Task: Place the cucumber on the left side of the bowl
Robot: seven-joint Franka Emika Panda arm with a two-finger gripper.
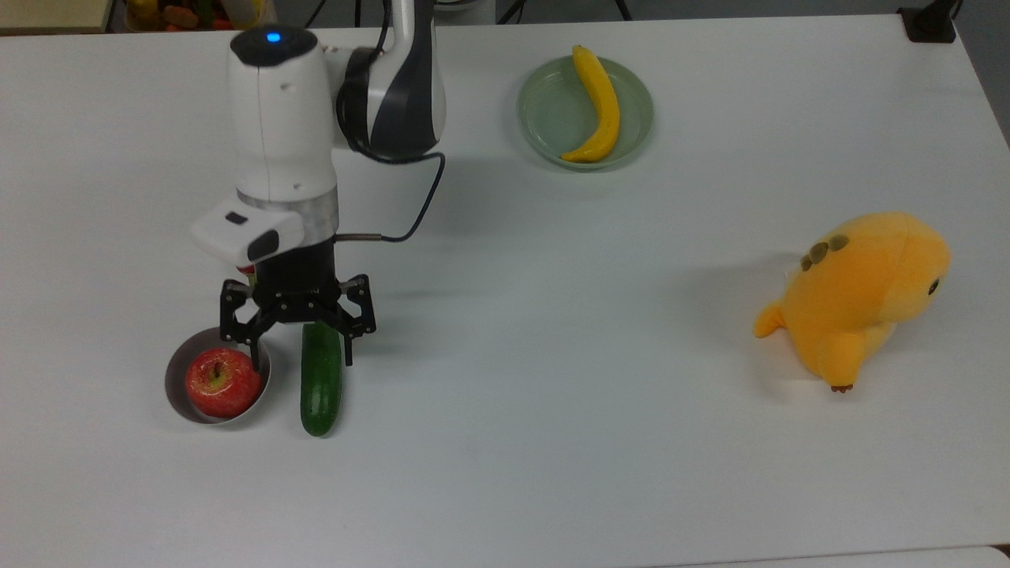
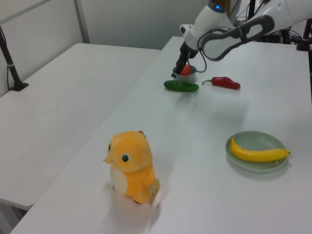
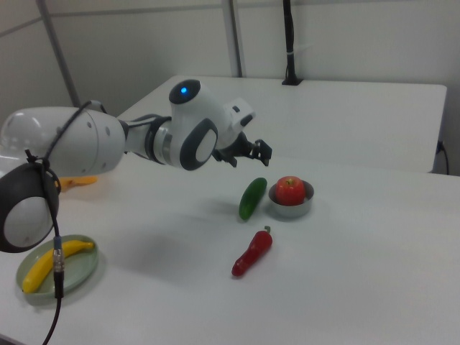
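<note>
**Cucumber down, gripper free**

Top view: gripper (image 1: 298, 335) spread wide over the cucumber (image 1: 320, 378), lying just beside the bowl (image 1: 175, 375).

Left view: gripper probably clear above it.

Right view: cucumber sits at the bowl's left. Next: retreat.

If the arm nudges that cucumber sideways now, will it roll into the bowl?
Probably: the cucumber is smooth and round, lying flat on the table, so it would likely roll. The bowl alongside looks light and might slide.
</note>
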